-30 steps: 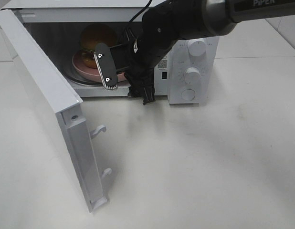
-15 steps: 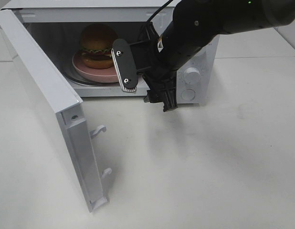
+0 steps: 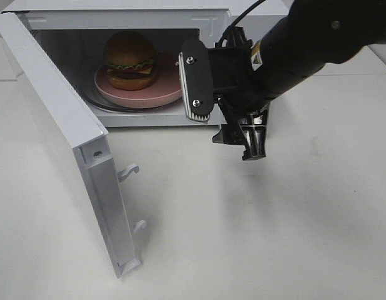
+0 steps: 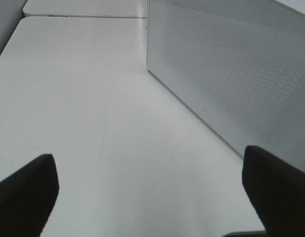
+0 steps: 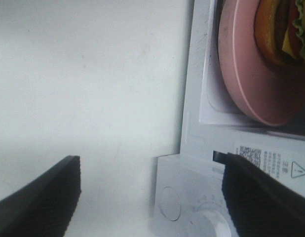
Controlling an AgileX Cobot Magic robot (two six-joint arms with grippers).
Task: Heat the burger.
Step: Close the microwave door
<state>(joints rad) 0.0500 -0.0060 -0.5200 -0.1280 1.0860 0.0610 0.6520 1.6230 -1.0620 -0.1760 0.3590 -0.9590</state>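
Observation:
The burger (image 3: 130, 57), with its brown domed bun and green lettuce, stands on a round pink plate (image 3: 149, 95) inside the open microwave (image 3: 118, 17). My right gripper (image 3: 225, 128) hangs open just outside the oven's mouth, in front of its right-hand panel, with nothing between its fingers. The right wrist view looks past the open right gripper (image 5: 152, 197) at the plate (image 5: 246, 84) and the edge of the burger (image 5: 283, 29). My left gripper (image 4: 152, 197) is open over bare table beside the microwave's perforated wall (image 4: 231, 74).
The microwave door (image 3: 55, 119) stands swung wide at the left, its latch hooks pointing right. My right arm covers most of the control panel; one knob (image 5: 211, 224) shows in the right wrist view. White table (image 3: 255, 237) stretches out in front.
My right gripper has pulled back out of the microwave, moving right and toward the front. The burger and plate stay inside, now uncovered.

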